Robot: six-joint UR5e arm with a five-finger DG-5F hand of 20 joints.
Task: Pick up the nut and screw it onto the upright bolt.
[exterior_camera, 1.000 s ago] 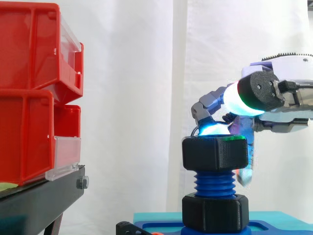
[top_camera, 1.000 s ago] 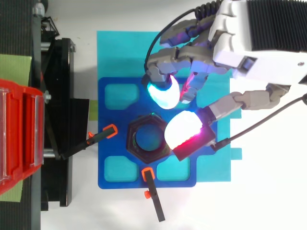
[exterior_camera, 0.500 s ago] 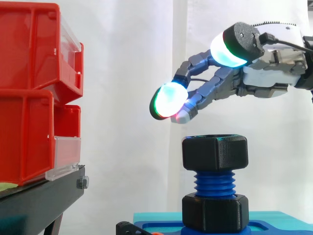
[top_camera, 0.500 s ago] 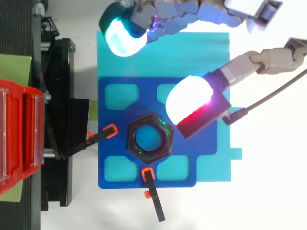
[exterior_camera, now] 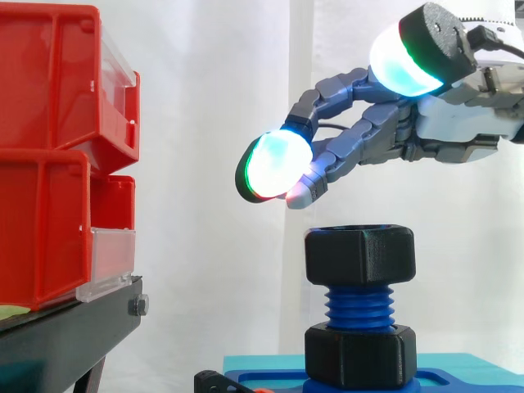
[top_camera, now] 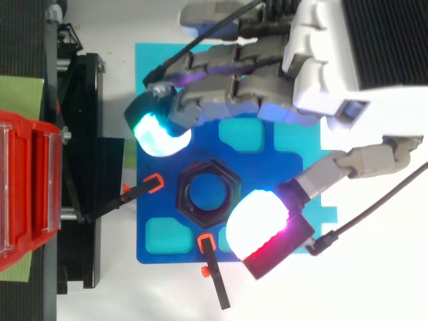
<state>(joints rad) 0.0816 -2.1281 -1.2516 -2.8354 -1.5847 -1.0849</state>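
We see black hexagonal plastic nut (exterior_camera: 360,255) seated atop upright blue threaded bolt (exterior_camera: 359,309) — long axis vertical. Robot hand (exterior_camera: 458,135) hovers above, apart from nut, fingers spread, holding nothing. From top view, glowing pads (top_camera: 159,134) flank nut on opposite sides. We judge next move is straight down. Red plastic bins (exterior_camera: 49,155) well left — contents hidden.

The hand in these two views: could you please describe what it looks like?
The hand has a white blocky palm shell, grey segmented fingers and a ribbed black part behind. Its thick rounded fingertips glow cyan-green, one white with red, on black backings.
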